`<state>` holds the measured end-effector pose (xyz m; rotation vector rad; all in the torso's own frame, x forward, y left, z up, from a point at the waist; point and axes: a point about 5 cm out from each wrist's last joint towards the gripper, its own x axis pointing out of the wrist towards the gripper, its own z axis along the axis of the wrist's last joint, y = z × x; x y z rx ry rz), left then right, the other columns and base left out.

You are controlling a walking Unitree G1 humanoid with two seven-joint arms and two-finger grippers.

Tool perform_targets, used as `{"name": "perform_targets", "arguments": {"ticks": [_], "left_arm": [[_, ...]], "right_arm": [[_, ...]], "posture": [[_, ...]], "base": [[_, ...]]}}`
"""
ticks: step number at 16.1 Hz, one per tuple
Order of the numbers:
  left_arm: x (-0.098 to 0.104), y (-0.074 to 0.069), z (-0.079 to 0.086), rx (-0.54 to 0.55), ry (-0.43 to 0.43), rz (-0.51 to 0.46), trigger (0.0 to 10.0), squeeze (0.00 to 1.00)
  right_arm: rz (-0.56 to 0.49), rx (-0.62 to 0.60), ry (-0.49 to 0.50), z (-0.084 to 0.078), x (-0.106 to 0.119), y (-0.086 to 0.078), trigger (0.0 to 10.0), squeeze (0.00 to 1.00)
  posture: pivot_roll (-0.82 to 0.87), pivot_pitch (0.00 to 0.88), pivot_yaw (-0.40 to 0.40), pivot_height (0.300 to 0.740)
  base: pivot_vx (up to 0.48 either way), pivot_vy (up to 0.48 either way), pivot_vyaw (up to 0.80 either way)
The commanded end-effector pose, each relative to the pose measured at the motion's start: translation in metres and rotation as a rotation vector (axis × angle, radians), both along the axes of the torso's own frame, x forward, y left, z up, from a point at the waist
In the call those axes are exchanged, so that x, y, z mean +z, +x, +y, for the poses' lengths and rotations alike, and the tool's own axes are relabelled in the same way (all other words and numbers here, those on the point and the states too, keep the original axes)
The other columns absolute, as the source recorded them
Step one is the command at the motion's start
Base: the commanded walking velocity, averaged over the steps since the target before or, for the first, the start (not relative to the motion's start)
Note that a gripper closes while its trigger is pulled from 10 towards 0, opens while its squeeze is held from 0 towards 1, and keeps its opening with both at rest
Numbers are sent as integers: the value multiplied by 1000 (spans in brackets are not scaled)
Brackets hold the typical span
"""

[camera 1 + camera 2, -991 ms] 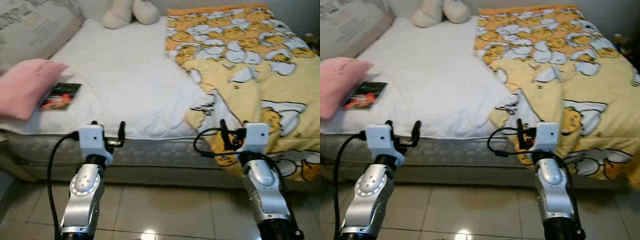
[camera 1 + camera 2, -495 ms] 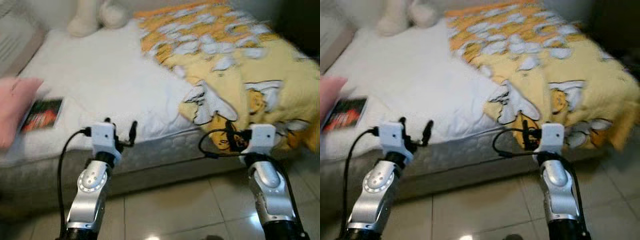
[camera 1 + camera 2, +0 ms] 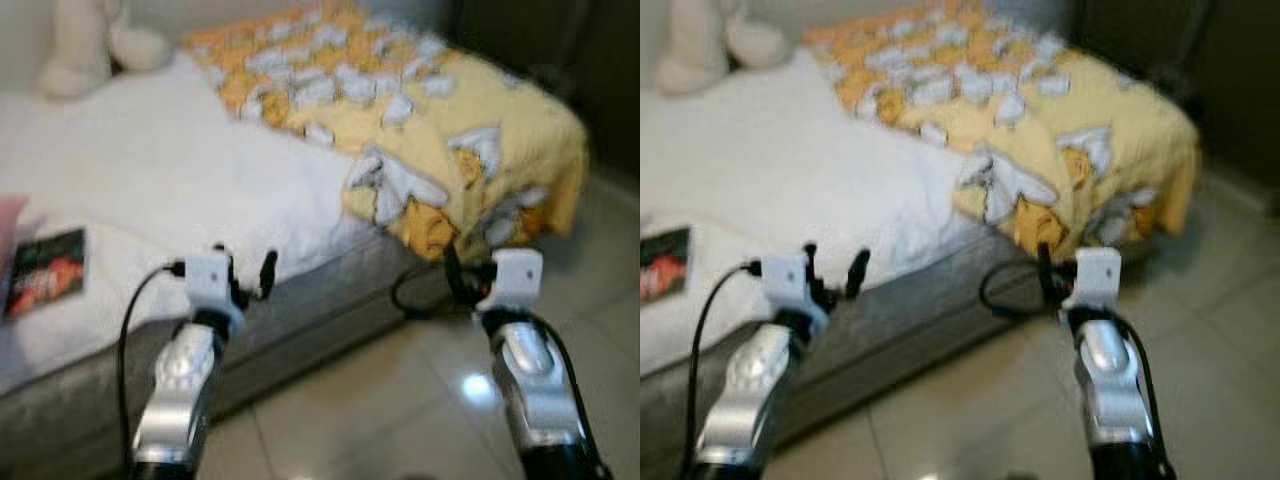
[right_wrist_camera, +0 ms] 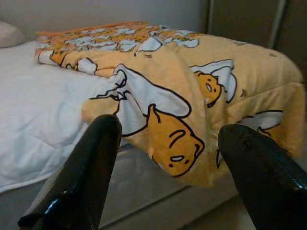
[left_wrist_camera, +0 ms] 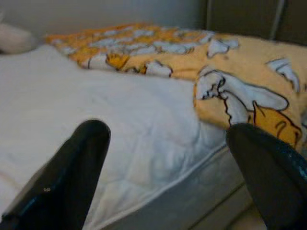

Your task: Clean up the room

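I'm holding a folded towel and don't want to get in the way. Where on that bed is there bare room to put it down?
The widest bare patch is the white sheet, between the book near the edge and the yellow blanket. The blanket side is crowded: it lies rumpled and hangs over the corner. The far end holds a cream plush toy. Both grippers, left and right, are open before the bed's edge.

Both eye views are motion-blurred and softly lit, with glare on the floor tiles [image 3: 478, 386].

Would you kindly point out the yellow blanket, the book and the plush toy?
yellow blanket [image 3: 470, 120], left eye view, top surface.
book [image 3: 45, 272], left eye view, cover.
plush toy [image 3: 75, 45], left eye view, leg.
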<state>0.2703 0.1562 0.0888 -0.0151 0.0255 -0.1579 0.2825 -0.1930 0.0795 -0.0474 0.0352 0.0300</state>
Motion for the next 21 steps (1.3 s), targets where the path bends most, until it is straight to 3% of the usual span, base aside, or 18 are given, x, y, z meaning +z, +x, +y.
{"name": "perform_targets", "arguments": {"ticks": [1,4,17,21], "left_arm": [[0,1,4,2,8,7,10000,0],[5,3,3,-16,16,-21,10000,0],[8,4,-5,-45,25,-41,10000,0],[8,4,-6,-55,22,-40,10000,0]], "right_arm": [[-10,24,7,7,3,2,10000,0],[32,81,11,14,-4,0,10000,0],[37,136,5,23,-4,-4,10000,0],[27,128,18,22,-3,-5,10000,0]], "posture": [[-178,0,137,740],[-180,0,139,740],[-193,0,152,740],[-195,0,157,740]], "base": [[0,0,-681],[0,0,-225],[449,0,0],[411,-244,-687]]}}
